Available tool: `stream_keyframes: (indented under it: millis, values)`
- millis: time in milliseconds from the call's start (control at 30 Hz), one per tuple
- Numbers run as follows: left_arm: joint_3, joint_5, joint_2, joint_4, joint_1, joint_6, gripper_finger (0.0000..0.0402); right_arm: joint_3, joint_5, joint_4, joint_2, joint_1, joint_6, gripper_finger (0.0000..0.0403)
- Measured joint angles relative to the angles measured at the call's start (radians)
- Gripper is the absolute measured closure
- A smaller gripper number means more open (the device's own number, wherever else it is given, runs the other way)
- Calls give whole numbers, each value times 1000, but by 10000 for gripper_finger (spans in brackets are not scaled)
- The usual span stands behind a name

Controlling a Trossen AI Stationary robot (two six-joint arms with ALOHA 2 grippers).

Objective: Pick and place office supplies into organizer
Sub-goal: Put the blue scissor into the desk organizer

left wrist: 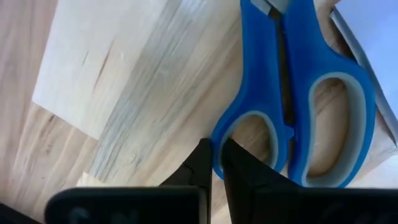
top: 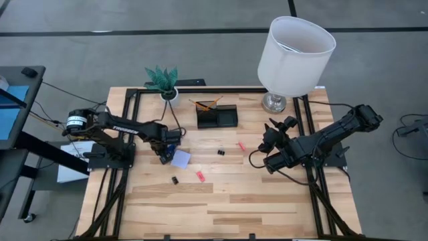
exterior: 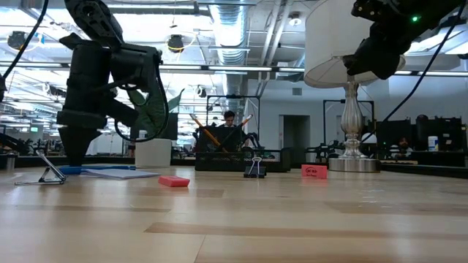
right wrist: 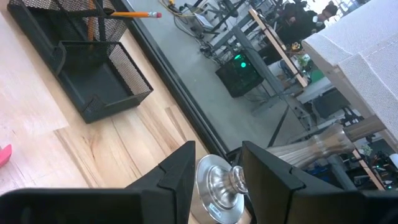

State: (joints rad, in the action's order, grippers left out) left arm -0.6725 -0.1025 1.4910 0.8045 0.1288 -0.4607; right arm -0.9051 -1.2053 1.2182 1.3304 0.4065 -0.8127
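The blue-handled scissors (left wrist: 298, 93) lie flat on the wood, beside the pale lavender note pad (top: 180, 158). My left gripper (left wrist: 214, 163) points down at their handles and is shut on one loop; in the low view it (exterior: 73, 157) reaches the table top. My right gripper (right wrist: 217, 165) is open and held in the air near the lamp, touching nothing. The black organizer (top: 216, 117) stands at the far edge with orange pens (top: 204, 104) in its cup. Two black clips (top: 220, 152) (top: 174, 180) and two pink-red pieces (top: 241, 145) (top: 199, 175) lie loose. My left gripper pinches the rim of the smaller handle loop (left wrist: 217, 140) of the scissors, one finger (left wrist: 239, 168) inside the loop and the other outside. It comes from above, pointing down. The scissors lie flat on the table (exterior: 88, 169), the blades out of the wrist view.
A white pot with a green plant (top: 168, 92) stands left of the organizer. A lamp with a large white shade (top: 294, 53) and a metal base (right wrist: 217, 186) stands at the far right. Black frame rails (top: 314, 134) run along both sides. The near half of the table (top: 221, 207) is bare wood.
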Motion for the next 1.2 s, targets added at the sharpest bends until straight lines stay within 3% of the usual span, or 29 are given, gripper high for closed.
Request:
stream_keyframes:
  millis: [133,300,633,833,1200]
  values:
    - [-12,-51,2,11,-31,-24,398,0,0,0,0,0,0,280]
    - [-58,-230,5,36,-58,-41,400,0,0,0,0,0,0,280]
    - [-125,-214,4,126,-99,-39,401,0,0,0,0,0,0,280]
    - [-183,-260,4,224,-156,-70,401,0,0,0,0,0,0,280]
    - [-416,-498,2,509,-250,-100,401,0,0,0,0,0,0,280]
